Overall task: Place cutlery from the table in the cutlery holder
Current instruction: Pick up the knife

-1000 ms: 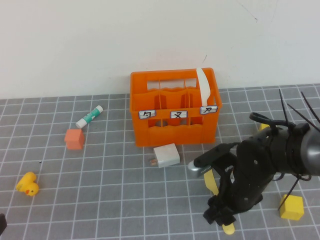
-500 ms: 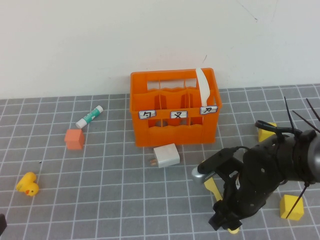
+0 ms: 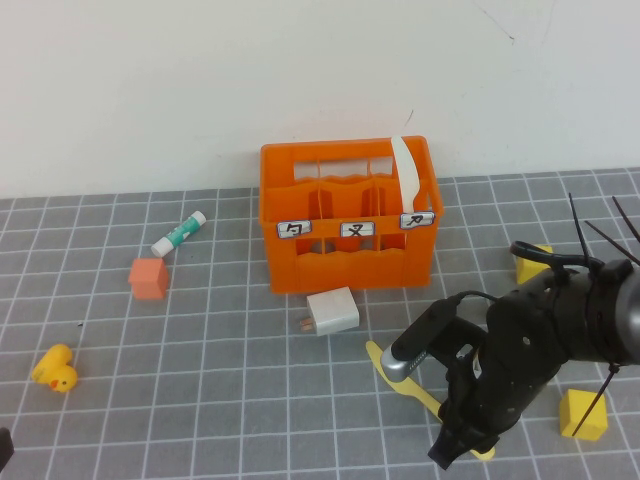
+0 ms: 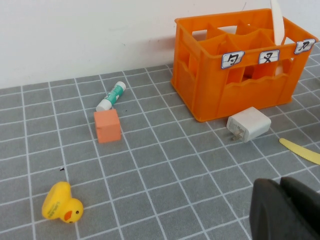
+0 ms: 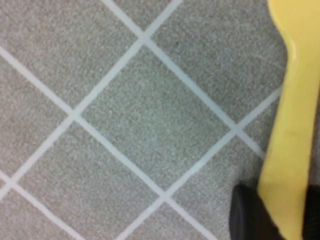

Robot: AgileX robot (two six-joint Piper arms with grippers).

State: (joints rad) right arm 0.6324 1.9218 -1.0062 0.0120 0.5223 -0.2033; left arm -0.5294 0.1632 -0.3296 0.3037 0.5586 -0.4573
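Right gripper [image 3: 462,447] sits low at the near right of the grey gridded table [image 3: 200,400], its dark fingers [image 5: 247,215] closed on the flat yellow plastic knife [image 3: 400,377] lying on the surface. I judge this the pickup step; next I must lift it and carry it to the orange slotted crate [image 3: 350,250] (white knife [image 3: 408,170] already inside). Left gripper [image 4: 287,210] hangs parked at the near left; it is shut and empty.

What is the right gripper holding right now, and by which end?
The right gripper pinches the yellow knife near its near end, low over the table. The left gripper holds nothing.
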